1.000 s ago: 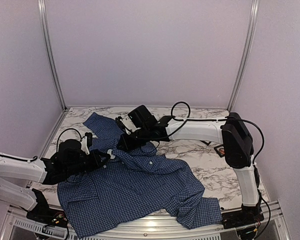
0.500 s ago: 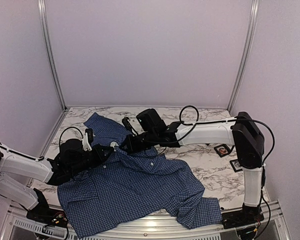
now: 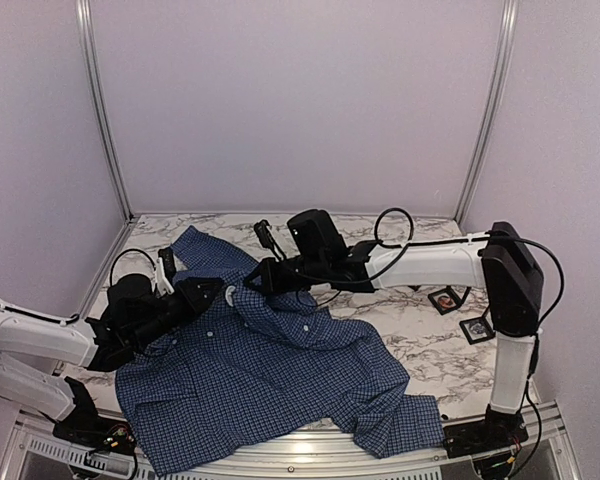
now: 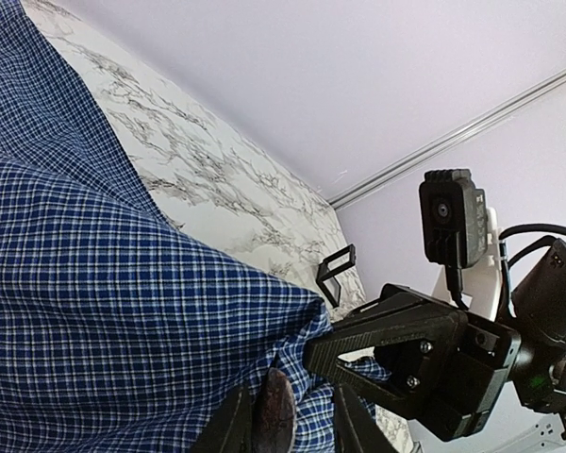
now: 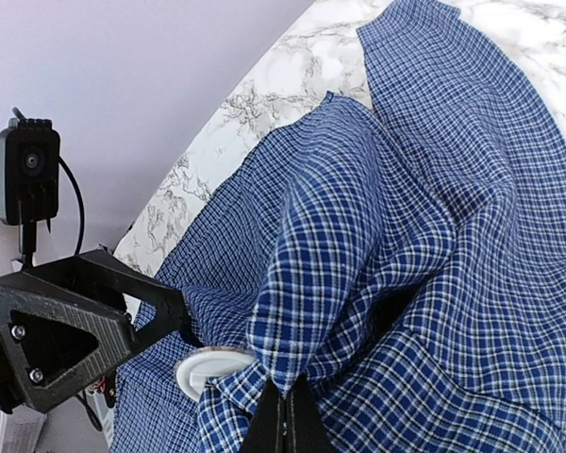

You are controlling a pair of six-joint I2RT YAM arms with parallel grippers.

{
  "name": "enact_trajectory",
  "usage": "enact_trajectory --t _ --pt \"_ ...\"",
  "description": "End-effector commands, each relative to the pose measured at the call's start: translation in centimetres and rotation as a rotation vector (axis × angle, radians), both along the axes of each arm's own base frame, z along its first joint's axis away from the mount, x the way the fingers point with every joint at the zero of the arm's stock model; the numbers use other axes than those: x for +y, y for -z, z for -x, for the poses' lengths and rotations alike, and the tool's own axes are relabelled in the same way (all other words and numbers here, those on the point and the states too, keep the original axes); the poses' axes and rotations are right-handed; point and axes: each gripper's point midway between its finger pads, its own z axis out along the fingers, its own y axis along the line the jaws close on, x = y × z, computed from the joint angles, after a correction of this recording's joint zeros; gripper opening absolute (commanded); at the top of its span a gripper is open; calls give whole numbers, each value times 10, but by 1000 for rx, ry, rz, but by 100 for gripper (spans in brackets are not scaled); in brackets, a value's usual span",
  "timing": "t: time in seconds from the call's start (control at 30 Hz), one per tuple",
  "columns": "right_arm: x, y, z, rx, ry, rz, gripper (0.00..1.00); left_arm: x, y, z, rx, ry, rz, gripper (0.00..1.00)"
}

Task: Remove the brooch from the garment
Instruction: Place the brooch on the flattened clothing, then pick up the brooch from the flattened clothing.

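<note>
Top view: the garment (image 3: pixel 270 370), a dark blue fine check, is spread rumpled over the left and middle of the marble counter (image 3: pixel 420 340). The left tool (image 3: pixel 220 292) and the right tool (image 3: pixel 255 280) are set over its far left part, tips close together. The brooch is too small to be made out in this view. On the right of the counter, clear of the cloth, one framed piece (image 3: pixel 445 298) is noted, with a second framed piece (image 3: pixel 477 328) near it.

Right wrist view, detail hidden from above: a fold of the check stands up in a peak. Its lower point is pinched between the right tool's fingers (image 5: pixel 264 420), which are clenched on the cloth. Just beside that fold, at the tip of the left tool's finger, the brooch (image 5: pixel 210 370) is seen nearly face-on. It appears as a pale roundish disc, partly covered by the cloth edge.

Left wrist view: the brooch (image 4: pixel 274 423) is seen edge-on between the left tool's fingers (image 4: pixel 231 429), as a dark reddish-brown oval in shadow. One finger lies close against it, while cloth shows between it and the other finger. Whether the left tool is clenched on it cannot be told.
</note>
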Motion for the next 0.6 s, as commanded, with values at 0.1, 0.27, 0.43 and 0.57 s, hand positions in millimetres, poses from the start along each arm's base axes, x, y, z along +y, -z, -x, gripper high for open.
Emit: enact_trajectory --t 0.1,0.27,0.43,0.57 --pt "-8 -26 -8 -128 18 25 0 15 14 4 79 13 -126 32" --pt "-6 -22 -7 -162 -1 85 0 5 14 8 121 109 -212 32" --pt "-1 -26 -3 -182 -6 92 0 -5 10 9 131 186 -307 31" --pt "0 -26 -4 -175 4 91 0 -11 9 9 149 214 -305 28"
